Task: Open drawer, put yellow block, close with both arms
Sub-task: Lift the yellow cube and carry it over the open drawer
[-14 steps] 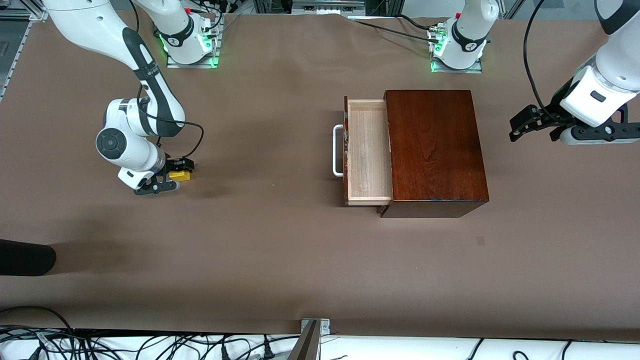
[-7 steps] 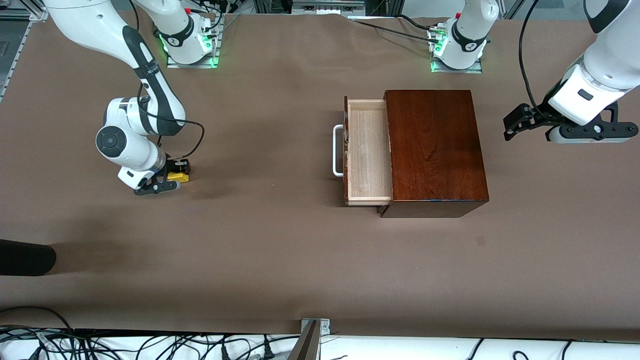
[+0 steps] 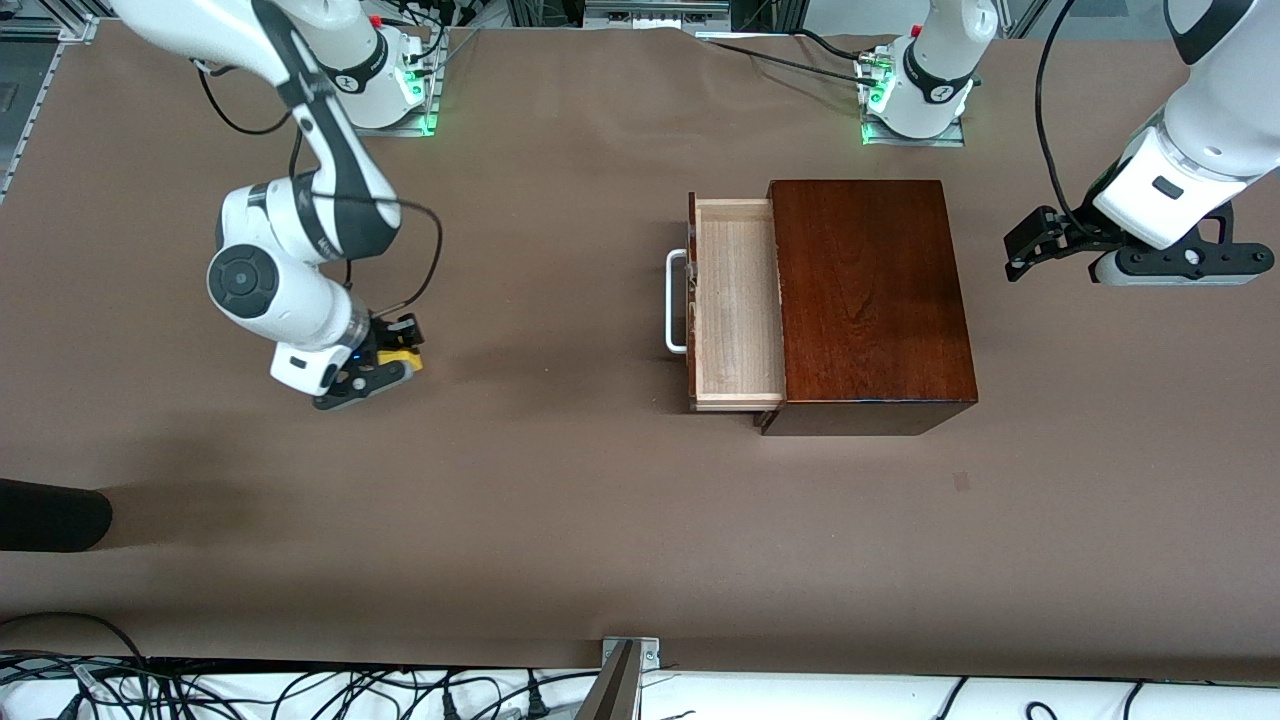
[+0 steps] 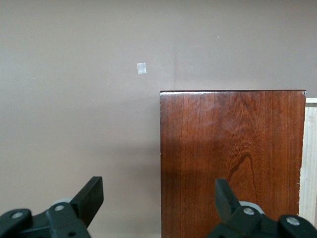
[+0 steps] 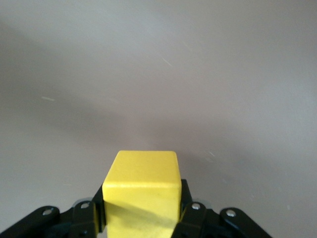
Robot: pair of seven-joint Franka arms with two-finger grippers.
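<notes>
A brown paper-covered table (image 3: 560, 520) fills the front view, with cables along its near edge. At about nine o'clock from the glossy dark-brown wooden box (image 3: 868, 300) we have the right gripper (image 3: 385, 365), clenched on the small bright yellow cube (image 3: 405, 356) and held over bare table toward the right arm's end. The pale light-wood drawer (image 3: 738, 305) with its white bar handle (image 3: 674, 300) stands pulled out and empty. At the box's three o'clock the left gripper (image 3: 1020, 252) waits.

In the left wrist view its black fingers (image 4: 89, 196) are spread wide, holding nothing, over bare table beside the box.

In the right wrist view the block (image 5: 142, 191) sits pinched between the pads. We judge that nothing blocks the way to the drawer; a shallow pinch could let the cube slip in transit, or a low approach could clip the drawer front
</notes>
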